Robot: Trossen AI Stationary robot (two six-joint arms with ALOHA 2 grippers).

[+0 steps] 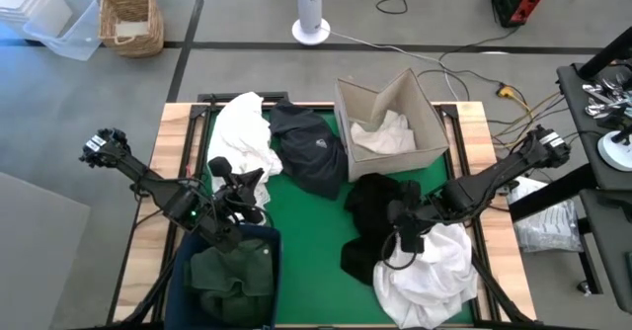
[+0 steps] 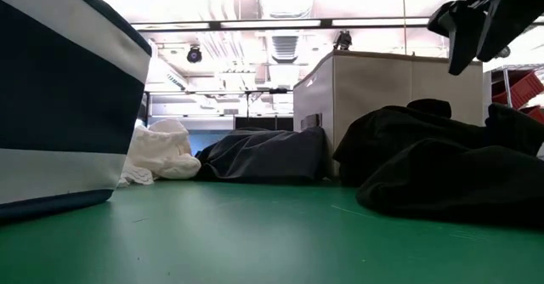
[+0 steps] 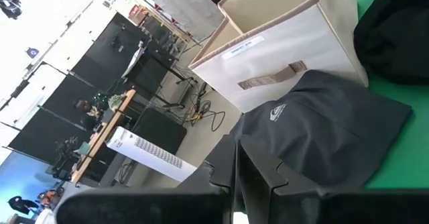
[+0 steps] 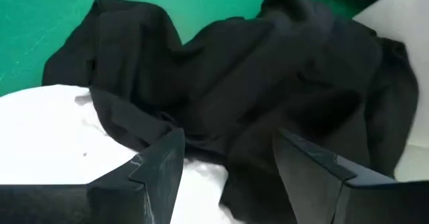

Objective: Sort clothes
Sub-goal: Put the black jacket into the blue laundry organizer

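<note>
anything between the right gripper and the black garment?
Nothing visible. The right gripper, open, hangs directly over the black garment, which lies on top, partly over the white garment; only air lies between them.

No readable text; small white logo on navy garment (image 3: 278, 111) ahead of my left gripper, box (image 3: 295, 43) label illegible.
</note>
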